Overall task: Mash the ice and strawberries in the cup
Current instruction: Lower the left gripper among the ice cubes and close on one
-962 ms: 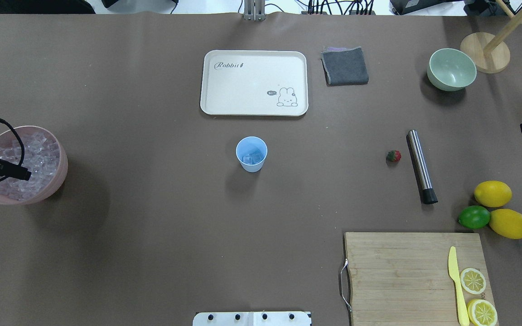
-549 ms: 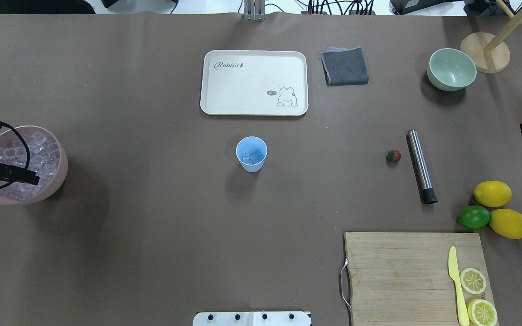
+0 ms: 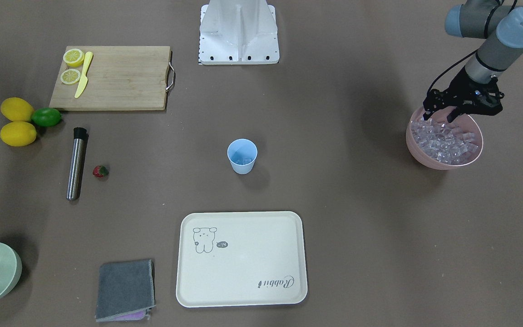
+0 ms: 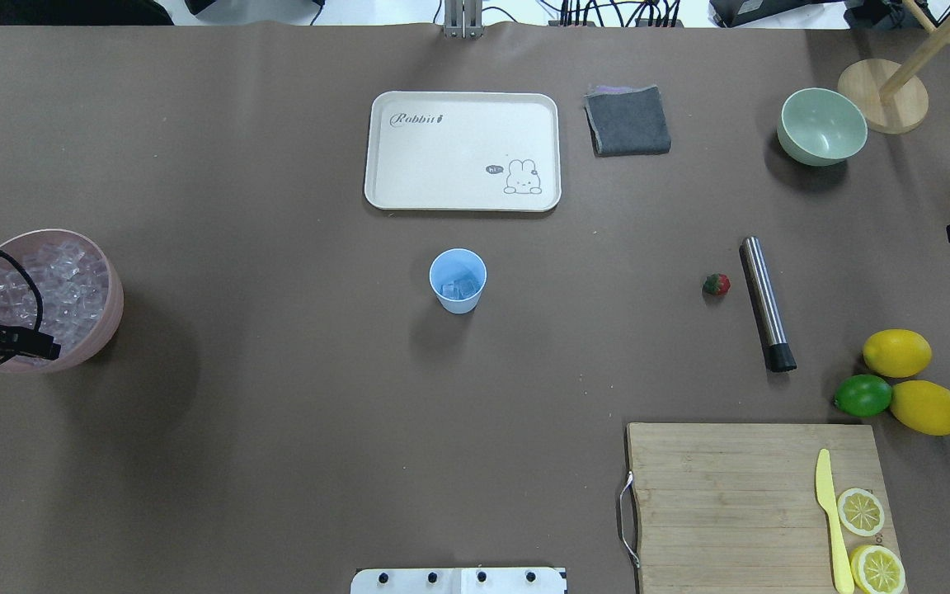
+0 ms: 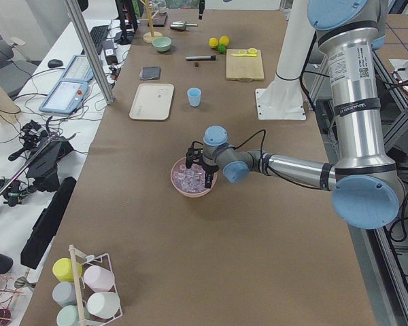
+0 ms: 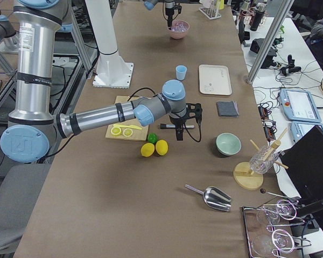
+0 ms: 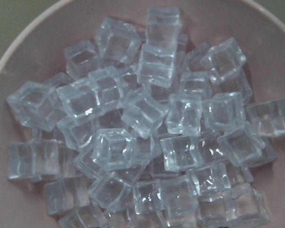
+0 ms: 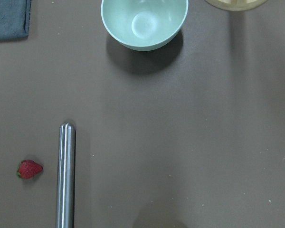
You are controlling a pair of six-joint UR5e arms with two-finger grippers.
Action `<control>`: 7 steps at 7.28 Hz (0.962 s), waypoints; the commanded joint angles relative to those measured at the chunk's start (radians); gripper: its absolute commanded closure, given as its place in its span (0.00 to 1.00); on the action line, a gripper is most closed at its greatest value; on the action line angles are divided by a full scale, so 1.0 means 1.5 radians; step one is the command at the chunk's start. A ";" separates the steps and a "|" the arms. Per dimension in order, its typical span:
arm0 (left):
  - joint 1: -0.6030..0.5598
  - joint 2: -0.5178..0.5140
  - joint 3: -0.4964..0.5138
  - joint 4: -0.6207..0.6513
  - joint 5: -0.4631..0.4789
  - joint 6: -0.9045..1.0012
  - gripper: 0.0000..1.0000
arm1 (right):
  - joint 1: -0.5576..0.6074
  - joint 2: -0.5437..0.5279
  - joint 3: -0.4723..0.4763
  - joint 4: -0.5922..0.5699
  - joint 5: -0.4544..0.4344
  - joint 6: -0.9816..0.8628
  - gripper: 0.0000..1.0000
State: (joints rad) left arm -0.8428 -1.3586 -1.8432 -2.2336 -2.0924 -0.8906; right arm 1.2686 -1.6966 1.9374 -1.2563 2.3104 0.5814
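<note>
The light-blue cup stands upright mid-table with a few ice cubes in its bottom; it also shows in the front view. The pink bowl at the table's left end is full of clear ice cubes. My left gripper hovers over the ice in the bowl, fingers apart and empty. The red strawberry lies on the table beside a steel rod. My right gripper hangs above the table near the rod, open.
A cream tray lies beyond the cup, with a grey cloth and a pale green bowl to its right. Two lemons and a lime lie by the cutting board, which holds a yellow knife and lemon slices.
My left gripper has drifted across the pink bowl toward the robot's side. Nothing else has moved.
</note>
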 commanded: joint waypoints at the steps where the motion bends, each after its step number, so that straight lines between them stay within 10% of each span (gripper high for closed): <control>1: 0.009 0.000 -0.001 -0.006 -0.001 -0.024 0.38 | 0.000 0.001 0.000 0.000 -0.001 0.000 0.00; 7: 0.027 -0.009 0.000 -0.006 0.000 -0.027 0.44 | 0.001 0.000 0.001 0.000 -0.001 0.000 0.00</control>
State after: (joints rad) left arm -0.8033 -1.3697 -1.8429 -2.2427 -2.0924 -0.9316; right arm 1.2695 -1.6965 1.9384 -1.2563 2.3086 0.5812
